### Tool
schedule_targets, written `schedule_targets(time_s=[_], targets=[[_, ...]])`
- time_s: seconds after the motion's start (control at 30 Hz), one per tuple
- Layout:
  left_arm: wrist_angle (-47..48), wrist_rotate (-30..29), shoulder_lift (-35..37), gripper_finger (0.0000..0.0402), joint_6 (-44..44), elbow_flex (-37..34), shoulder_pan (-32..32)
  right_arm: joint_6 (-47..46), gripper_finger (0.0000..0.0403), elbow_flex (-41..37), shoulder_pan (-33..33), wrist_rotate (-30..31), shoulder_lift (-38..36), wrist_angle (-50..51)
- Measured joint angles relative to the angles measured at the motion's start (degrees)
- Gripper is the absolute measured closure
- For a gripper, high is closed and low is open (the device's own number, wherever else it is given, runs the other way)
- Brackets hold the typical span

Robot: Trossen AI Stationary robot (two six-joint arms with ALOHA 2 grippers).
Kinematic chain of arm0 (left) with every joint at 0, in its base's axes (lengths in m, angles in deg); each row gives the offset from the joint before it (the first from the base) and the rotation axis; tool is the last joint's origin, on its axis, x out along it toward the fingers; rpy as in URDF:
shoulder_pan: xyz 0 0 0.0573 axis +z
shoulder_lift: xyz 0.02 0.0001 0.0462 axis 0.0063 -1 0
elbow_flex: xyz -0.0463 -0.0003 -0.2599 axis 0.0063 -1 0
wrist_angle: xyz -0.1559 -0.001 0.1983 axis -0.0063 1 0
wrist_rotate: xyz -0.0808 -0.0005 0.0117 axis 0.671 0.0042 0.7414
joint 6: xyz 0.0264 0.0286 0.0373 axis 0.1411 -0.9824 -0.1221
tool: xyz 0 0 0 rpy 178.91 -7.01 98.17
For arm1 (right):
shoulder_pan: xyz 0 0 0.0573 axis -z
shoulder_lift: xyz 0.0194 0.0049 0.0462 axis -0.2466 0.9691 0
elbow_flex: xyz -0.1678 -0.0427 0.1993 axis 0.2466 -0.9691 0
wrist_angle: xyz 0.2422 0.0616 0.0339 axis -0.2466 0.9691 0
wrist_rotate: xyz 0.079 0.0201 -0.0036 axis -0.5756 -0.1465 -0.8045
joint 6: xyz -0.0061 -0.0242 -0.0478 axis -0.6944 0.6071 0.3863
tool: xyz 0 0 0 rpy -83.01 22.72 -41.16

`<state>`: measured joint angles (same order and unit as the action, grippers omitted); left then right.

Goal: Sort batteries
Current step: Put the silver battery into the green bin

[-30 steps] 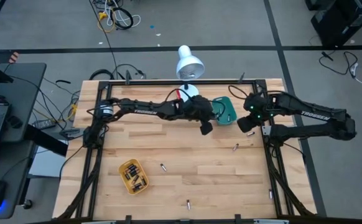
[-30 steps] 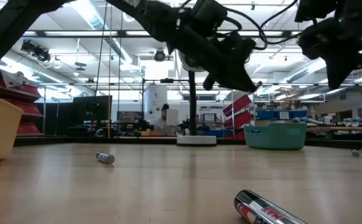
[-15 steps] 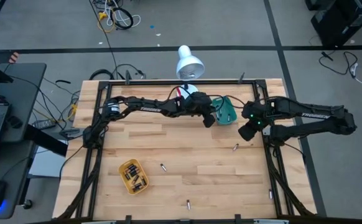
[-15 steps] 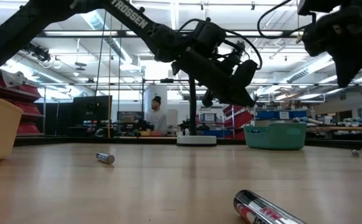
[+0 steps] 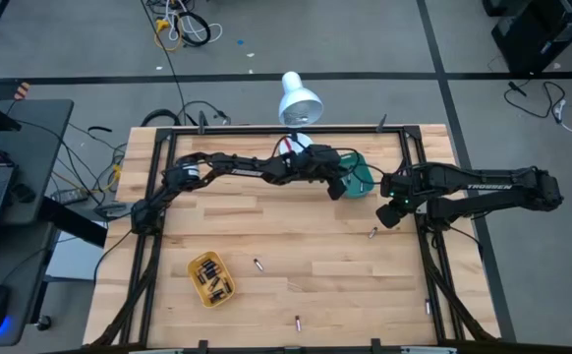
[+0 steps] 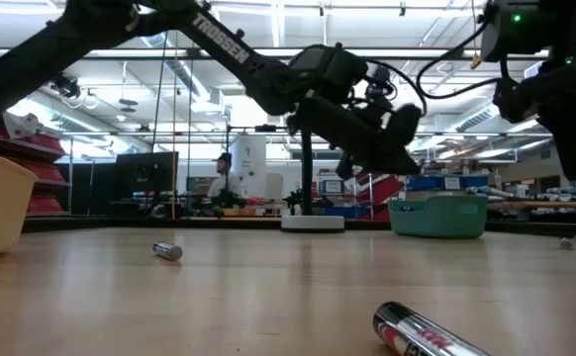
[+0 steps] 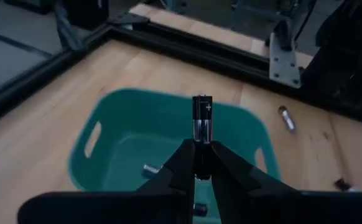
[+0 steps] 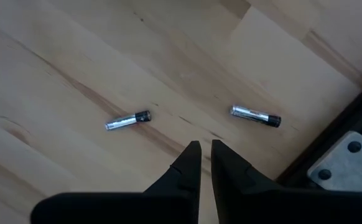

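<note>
My left gripper (image 5: 340, 189) hangs over the near-left rim of the teal tray (image 7: 116, 134), shut on one battery (image 7: 201, 118). Two more batteries (image 7: 150, 168) lie inside that tray. My right gripper (image 8: 204, 148) points down above the table's right side, its fingertips a narrow gap apart with nothing between them. Below it two batteries (image 8: 127, 120) (image 8: 255, 116) lie on the wood. Further batteries lie loose on the table (image 5: 257, 265) (image 5: 298, 322). The yellow tray (image 5: 210, 278) at the near left holds several. My left gripper pinches the battery by its near end (image 7: 200, 163) between the two fingertips. The fingers slant down from the table's left, and the battery runs along them, sticking out past the tips with its plus-marked end (image 7: 203, 106) farthest out. It is lifted clear above the teal tray.
A white lamp (image 5: 299, 98) stands at the far edge, to the left of the teal tray. The dark metal frame runs along the table's edges, with a bracket (image 8: 346, 162) close to my right gripper. A battery (image 6: 422, 331) lies near the front edge in the low view.
My left gripper has carried the battery toward the table's far right and down, from beside the teal tray to over it. My right gripper has sunk toward the table by the right edge.
</note>
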<state>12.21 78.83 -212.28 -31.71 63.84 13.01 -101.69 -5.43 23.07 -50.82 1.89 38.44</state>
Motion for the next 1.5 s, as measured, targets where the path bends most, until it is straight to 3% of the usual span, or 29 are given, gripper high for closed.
schedule_targets(time_s=[0.27,0.57,0.7,1.0,1.1,1.23,1.5], targets=[[6.8,1.8,-4.4,0.0336,-0.2,8.7,0.0,-0.9,0.0368,0.1,-0.1,-0.6,-0.3,1.0],[18.3,3.8,-4.2,0.0246,-0.1,13.3,0.2,2.8,0.0344,0.1,-0.1,3.1,-0.2,0.9],[29.9,4.4,-4.2,0.0225,-0.3,19.3,0.4,-7.7,0.0337,0.0,-0.1,6.1,0.6,1.3],[50.2,4.9,-4.1,0.0231,-8.0,35.8,0.6,-24.1,0.0321,-0.1,2.9,19.1,5.2,-0.2],[51.7,5.5,-2.2,0.0232,-8.0,35.6,1.2,-24.6,0.0319,-0.1,3.1,22.3,6.6,-3.3],[56.3,5.9,0.3,0.0232,-9.9,35.1,1.6,-23.1,0.032,-0.1,3.8,14.9,7.8,-10.6],[61.1,6.3,1.2,0.0232,-14.1,35.1,0.8,-42.8,0.0318,-3.5,2.4,9.4,10.6,-10.8]])
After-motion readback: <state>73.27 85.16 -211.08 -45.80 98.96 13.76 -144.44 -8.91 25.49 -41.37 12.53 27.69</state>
